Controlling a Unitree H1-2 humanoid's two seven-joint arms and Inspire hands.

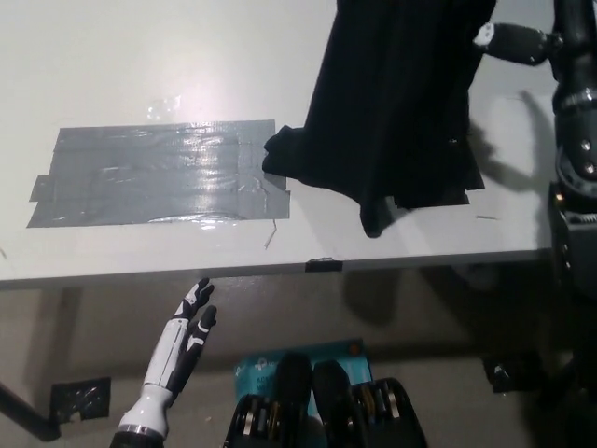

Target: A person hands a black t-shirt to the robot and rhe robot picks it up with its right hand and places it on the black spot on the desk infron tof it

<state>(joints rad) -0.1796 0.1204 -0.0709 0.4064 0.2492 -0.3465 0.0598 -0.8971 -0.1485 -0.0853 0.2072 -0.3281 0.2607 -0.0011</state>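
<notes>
A black t-shirt [401,103] hangs down from above the top edge of the head view, its lower end draped onto the white desk [140,65]. My black right hand [515,42] is raised at the top right, right at the shirt's right edge; its grip is not visible. A black spot [464,175] on the desk shows beneath the shirt's bottom, mostly covered by it. My white left hand [189,327] rests open below the desk's front edge at the lower left.
A large grey tape patch [159,175] lies on the desk left of the shirt. My right arm [576,159] stands along the right border. A small dark tab [322,264] sits on the desk's front edge.
</notes>
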